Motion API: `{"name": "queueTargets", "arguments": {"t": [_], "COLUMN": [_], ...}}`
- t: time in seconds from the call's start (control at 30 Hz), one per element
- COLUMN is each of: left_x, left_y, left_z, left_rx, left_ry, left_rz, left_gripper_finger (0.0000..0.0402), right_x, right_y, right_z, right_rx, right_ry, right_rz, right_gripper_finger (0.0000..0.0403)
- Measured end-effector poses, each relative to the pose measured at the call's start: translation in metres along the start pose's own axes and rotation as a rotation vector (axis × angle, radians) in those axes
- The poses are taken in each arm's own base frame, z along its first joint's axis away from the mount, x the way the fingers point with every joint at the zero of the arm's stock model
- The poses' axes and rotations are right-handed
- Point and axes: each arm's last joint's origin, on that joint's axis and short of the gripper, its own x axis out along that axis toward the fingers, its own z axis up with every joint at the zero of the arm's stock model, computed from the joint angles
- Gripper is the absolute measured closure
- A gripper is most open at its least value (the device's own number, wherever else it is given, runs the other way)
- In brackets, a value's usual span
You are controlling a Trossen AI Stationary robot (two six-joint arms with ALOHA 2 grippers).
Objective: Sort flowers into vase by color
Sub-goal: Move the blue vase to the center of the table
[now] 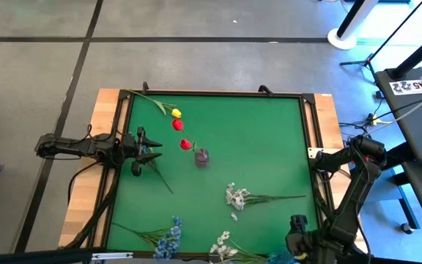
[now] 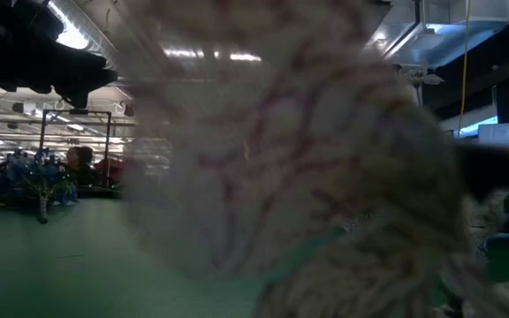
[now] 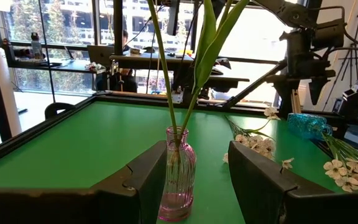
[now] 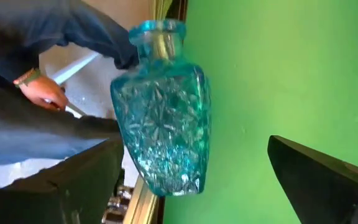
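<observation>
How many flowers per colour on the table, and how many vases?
Red flowers: 2, counting the one by the pink vase
Yellow flower: 1
White sprays: 2, second one at the near edge
Blue sprays: 2
Vases: 2, pink vase and blue vase
Total: 7 flowers, 2 vases

Two matte black, slender jointed arms are showing from above, each trailing thin black cables along its links. The left arm's gripper [image 1: 149, 152] is ending in two tapered black fingers [image 3: 146, 180] with pointed tips. The right arm's gripper [image 1: 297, 226] is carrying similar broad, dark, wedge-shaped fingers [image 4: 319, 177].
</observation>
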Motion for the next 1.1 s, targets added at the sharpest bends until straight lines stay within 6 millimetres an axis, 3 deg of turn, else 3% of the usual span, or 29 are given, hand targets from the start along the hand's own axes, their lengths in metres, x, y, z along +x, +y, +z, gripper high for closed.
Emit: {"name": "queueTargets", "arguments": {"t": [0.3,0.67,1.1], "left_x": [0.0,0.0,0.0], "left_y": [0.0,0.0,0.0], "left_z": [0.0,0.0,0.0], "left_rx": [0.0,0.0,0.0], "left_ry": [0.0,0.0,0.0], "left_rz": [0.0,0.0,0.0], "left_gripper_finger": [0.0234,0.0234,0.0234], "right_x": [0.005,0.028,0.047], "right_y": [0.018,0.024,0.021], "right_z": [-0.005,-0.02,-0.02], "right_rx": [-0.126,-0.24,-0.269], "right_ry": [-0.105,-0.103,-0.125], "right_rz": [0.051,-0.039,-0.139], "right_gripper_finger": [0.0005,0.0005,0.0008]}}
